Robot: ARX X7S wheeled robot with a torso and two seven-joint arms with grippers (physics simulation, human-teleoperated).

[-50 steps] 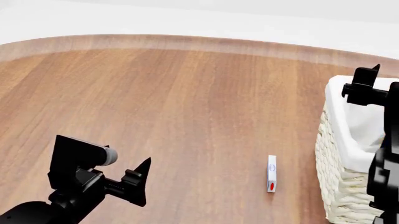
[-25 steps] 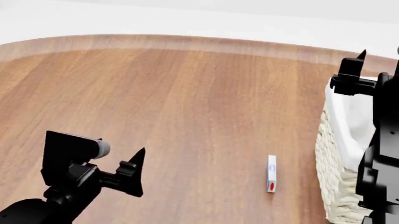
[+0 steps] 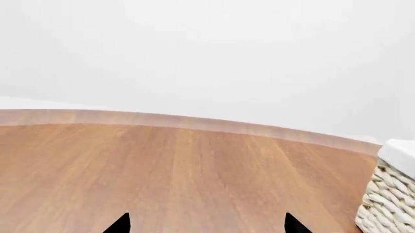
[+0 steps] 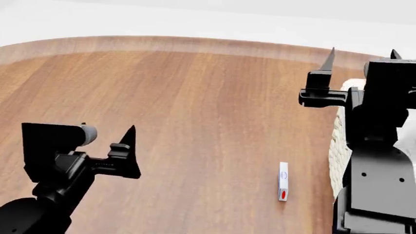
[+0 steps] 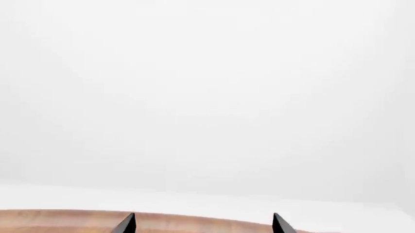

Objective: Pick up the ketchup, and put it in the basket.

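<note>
- Two tools in view, neither holding anything. The left tool (image 4: pixel 126 151) hangs above the wooden worktop (image 4: pixel 195 107); its wrist view shows two dark tips set wide apart with bare wood between them. The right tool (image 4: pixel 361 58) is raised, prongs pointing up and spread wide; its wrist view shows mostly white background and only a strip of the worktop's far edge.
- The ketchup is not visible in any view. No orange-red bottle on the worktop, none in either tool.
- The basket (image 4: pixel 338 151) stands directly below and behind the right tool, largely hidden by that arm. The left wrist view catches its woven corner (image 3: pixel 389 204), off to that tool's right. Its inside cannot be seen from here.
- A small white box with a red mark (image 4: pixel 283 181) lies flat on the worktop, between the two tools and near the basket's wall, closer to the right tool. It is not the bottle.
- Step in hand, as a judgement: either the bottle already lies in the basket behind the right arm and the arm is clear of it, or the bottle is outside the field of view. The frames do not settle which.
- Next move calls for a look into the basket. If the bottle is absent, the head or base must turn to find it before any reach.
- Risk: the right arm stands close over the basket rim; a careless swing could knock it.
</note>
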